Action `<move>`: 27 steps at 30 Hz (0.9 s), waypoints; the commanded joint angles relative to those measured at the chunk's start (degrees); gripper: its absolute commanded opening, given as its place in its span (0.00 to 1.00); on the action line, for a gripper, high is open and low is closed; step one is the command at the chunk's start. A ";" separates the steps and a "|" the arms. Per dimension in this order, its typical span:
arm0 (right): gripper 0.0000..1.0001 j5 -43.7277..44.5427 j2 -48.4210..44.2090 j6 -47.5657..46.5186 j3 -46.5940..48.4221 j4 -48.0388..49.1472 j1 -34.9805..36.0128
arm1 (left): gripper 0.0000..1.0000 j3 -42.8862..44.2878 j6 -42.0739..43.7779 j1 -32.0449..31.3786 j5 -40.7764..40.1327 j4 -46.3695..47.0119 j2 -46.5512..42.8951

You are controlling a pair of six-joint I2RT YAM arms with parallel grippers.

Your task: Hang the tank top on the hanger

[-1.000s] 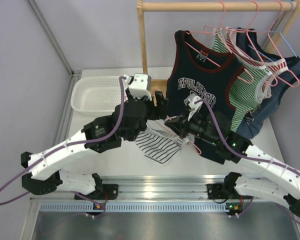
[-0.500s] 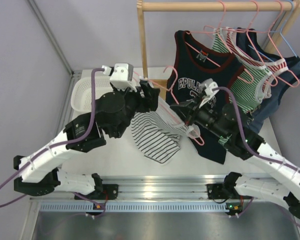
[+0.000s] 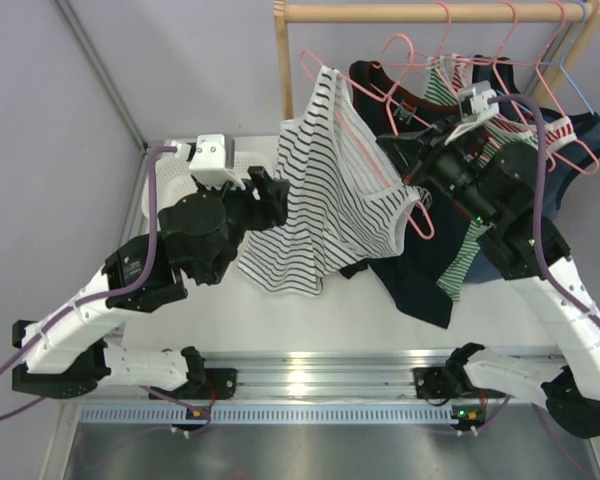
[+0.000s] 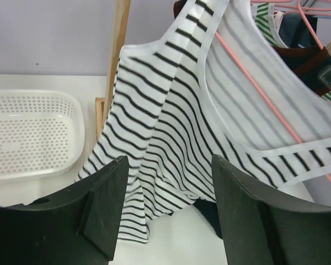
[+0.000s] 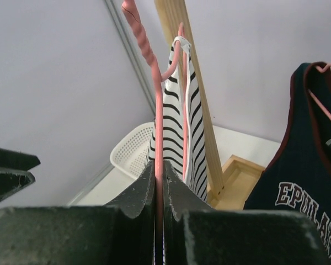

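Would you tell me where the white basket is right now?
Top view: the white basket sits far left on the table, behind the left gripper, left of the tank top.

White table [image 3: 340, 320] fills the middle of the top view, pale and smooth. Upper left on it sits a white perforated basket [image 4: 27, 132], flat on the surface. Just right of that, the wooden rack [image 3: 283, 80] stands with its foot on the tabletop. The striped tank top [image 3: 320, 200] hangs its hem down to the surface at centre; contact unclear.
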 commanded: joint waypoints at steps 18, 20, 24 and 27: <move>0.00 -10.26 14.59 2.12 28.68 -20.80 -8.57 | 0.65 -2.34 -2.29 -0.11 -1.49 -2.97 -0.37; 0.00 -9.29 15.11 1.95 28.05 -20.54 -8.57 | 0.65 -2.43 -2.38 -0.11 -1.49 -3.24 -0.37; 0.00 -6.83 17.22 1.07 29.26 -19.57 -8.92 | 0.65 -2.52 -2.47 -0.11 -1.31 -3.24 -0.37; 0.00 -4.81 21.61 0.46 33.48 -20.98 -9.28 | 0.65 -2.34 -2.29 -0.20 -1.23 -3.33 -0.11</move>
